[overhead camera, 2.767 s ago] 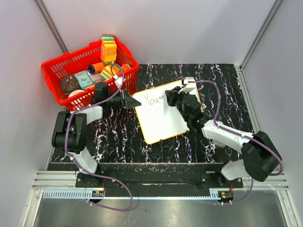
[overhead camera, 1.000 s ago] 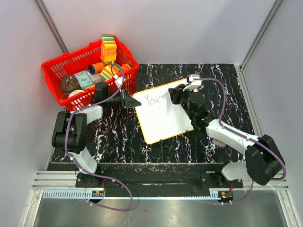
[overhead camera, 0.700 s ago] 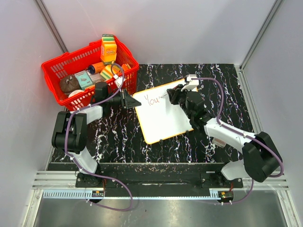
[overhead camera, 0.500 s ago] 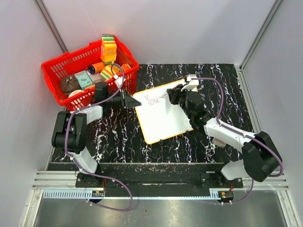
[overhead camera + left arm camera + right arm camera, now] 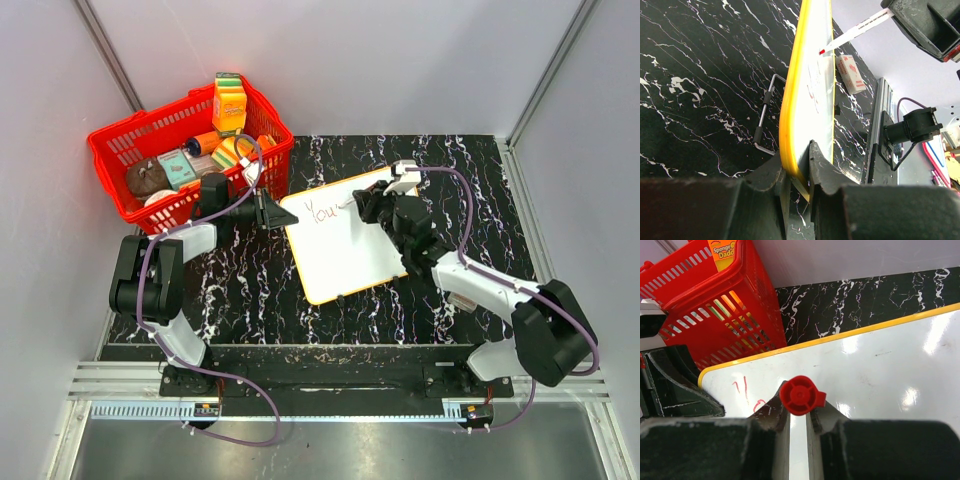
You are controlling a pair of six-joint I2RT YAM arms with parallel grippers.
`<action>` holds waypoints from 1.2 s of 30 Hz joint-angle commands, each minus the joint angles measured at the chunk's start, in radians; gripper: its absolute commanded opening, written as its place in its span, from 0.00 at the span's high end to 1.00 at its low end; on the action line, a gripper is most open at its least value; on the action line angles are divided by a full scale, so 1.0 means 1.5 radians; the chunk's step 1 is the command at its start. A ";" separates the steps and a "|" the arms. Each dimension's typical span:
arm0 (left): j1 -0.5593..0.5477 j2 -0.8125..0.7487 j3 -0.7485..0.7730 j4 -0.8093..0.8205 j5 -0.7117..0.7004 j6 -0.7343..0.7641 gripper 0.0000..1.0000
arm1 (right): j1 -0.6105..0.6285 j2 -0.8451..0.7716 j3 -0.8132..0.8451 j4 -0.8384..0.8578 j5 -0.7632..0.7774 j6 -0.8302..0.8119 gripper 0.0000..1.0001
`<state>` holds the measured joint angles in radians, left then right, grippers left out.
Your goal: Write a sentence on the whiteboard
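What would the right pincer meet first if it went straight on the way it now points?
Probably the whiteboard: the right pincer, gripping a marker, aims at its white face.

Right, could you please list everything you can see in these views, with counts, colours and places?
whiteboard: one, white with a yellow rim, middle of the table.
sentence: one, red, only "You" legible, upper left of the whiteboard.
marker: one, white barrel with a red end, tip at the board.
basket: one, red, far left of the table.
carton: one, orange, upright at the basket's far corner.
basket items: several, mixed colours, inside the basket; exact count unclear.
table: one, black with white veins.
left gripper: one, black, shut on the whiteboard's left corner.
right gripper: one, black, shut on the marker.
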<state>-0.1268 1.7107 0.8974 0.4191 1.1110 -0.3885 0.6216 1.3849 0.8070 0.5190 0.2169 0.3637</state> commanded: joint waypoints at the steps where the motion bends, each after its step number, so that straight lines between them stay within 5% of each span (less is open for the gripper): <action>1: -0.034 0.028 -0.015 -0.031 -0.034 0.135 1.00 | -0.003 -0.025 -0.017 0.005 -0.001 -0.001 1.00; 36: -0.036 0.028 -0.014 -0.035 -0.034 0.139 1.00 | -0.004 -0.007 0.021 0.016 0.025 -0.013 1.00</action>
<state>-0.1272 1.7107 0.8974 0.4191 1.1114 -0.3885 0.6212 1.3727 0.7929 0.5186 0.2203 0.3641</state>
